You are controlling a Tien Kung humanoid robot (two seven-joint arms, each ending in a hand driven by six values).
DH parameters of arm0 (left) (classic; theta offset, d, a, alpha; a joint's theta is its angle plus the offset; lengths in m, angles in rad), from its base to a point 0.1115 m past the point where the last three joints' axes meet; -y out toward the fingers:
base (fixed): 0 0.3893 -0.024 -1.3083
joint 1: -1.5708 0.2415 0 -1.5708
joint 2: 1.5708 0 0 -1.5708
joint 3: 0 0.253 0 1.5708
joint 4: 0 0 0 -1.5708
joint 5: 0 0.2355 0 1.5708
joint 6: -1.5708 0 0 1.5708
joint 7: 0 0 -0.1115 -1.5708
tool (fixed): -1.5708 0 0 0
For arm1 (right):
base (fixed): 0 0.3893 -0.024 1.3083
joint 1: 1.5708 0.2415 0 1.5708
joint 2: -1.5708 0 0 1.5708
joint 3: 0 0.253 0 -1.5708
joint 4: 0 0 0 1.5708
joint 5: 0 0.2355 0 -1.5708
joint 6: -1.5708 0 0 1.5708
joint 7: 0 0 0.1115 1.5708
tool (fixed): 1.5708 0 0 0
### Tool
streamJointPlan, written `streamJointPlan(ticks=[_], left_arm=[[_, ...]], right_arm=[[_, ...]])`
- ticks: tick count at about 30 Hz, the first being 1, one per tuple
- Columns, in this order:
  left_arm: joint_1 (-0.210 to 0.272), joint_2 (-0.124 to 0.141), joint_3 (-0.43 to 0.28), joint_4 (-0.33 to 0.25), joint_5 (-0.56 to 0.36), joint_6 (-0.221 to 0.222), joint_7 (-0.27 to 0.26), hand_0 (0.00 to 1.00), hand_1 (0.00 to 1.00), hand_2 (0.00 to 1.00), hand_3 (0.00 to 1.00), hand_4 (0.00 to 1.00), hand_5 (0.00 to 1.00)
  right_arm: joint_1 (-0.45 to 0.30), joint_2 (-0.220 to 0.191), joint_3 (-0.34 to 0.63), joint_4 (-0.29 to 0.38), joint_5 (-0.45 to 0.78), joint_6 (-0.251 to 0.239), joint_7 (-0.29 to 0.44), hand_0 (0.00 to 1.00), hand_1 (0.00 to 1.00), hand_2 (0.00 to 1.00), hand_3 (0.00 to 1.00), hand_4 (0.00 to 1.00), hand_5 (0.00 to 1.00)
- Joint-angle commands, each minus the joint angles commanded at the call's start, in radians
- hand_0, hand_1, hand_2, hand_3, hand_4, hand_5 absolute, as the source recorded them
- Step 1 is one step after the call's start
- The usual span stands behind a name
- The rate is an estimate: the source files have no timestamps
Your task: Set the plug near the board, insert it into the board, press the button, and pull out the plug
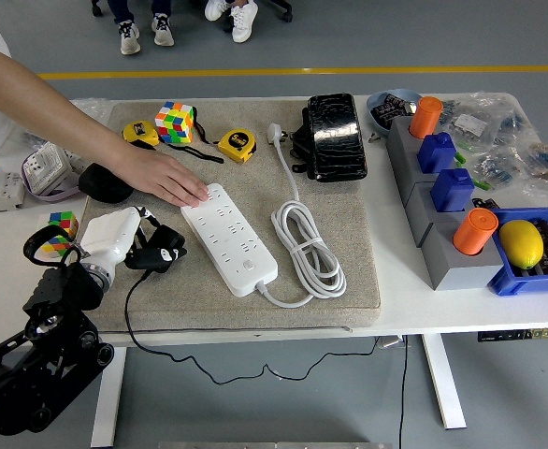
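**Plug held beside the board, not yet inserted**

Desk (pixel 461 309): white, crowded at the far and right sides. Grey mat (pixel 349 271) covers the middle; all task items sit on it.

Board (pixel 229 238): white power strip lying diagonally on the mat, sockets up and all appear empty. Its own white cable is coiled just to its right. A person's hand (pixel 166 180) reaches in from the far left and rests flat on the board's far left corner, apparently steadying it.

Left hand (pixel 124 238): white, fingers curled around the black plug (pixel 162 251), which hangs just beside the board's left edge, apart from it. The plug's black cord trails off the near desk edge. Right hand: not in view.

Progress, judged: step one (bring plug near) about done. Insertion, button press and pull-out all remain.

Room: open mat lies near the plug and along the board's near end. Person's hand crowds the far sockets, so the middle or near sockets look freer. Small cube (pixel 61 225) and black pouch (pixel 104 182) sit to the left, near the arm's path. Near mat edge is close behind the wrist.
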Motion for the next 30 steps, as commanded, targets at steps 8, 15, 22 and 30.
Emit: streamJointPlan(ticks=[8,15,22,30], left_arm=[[0.003,0.002,-0.005,-0.012,-0.018,0.072,-0.079,0.177,0.312,0.377,0.538,0.813,0.002],[0.002,0.022,-0.013,-0.031,-0.125,0.138,-0.256,0.176,0.321,0.384,0.536,0.787,0.002],[-0.026,0.035,0.030,0.017,-0.270,0.152,-0.453,0.184,0.329,0.383,0.534,0.776,0.002],[-0.068,0.041,0.074,0.088,-0.329,0.145,-0.606,0.216,0.340,0.382,0.534,0.767,0.002]], right_arm=[[0.001,0.000,0.006,0.000,-0.003,-0.003,0.004,0.469,0.586,0.536,0.507,0.848,0.368],[0.001,0.000,0.005,0.001,-0.004,-0.003,0.004,0.469,0.586,0.536,0.507,0.847,0.367],[0.002,0.000,0.006,0.001,-0.003,-0.003,0.004,0.466,0.585,0.536,0.507,0.846,0.365],[0.003,-0.002,0.001,0.001,-0.001,-0.002,0.005,0.469,0.585,0.537,0.506,0.846,0.365]])
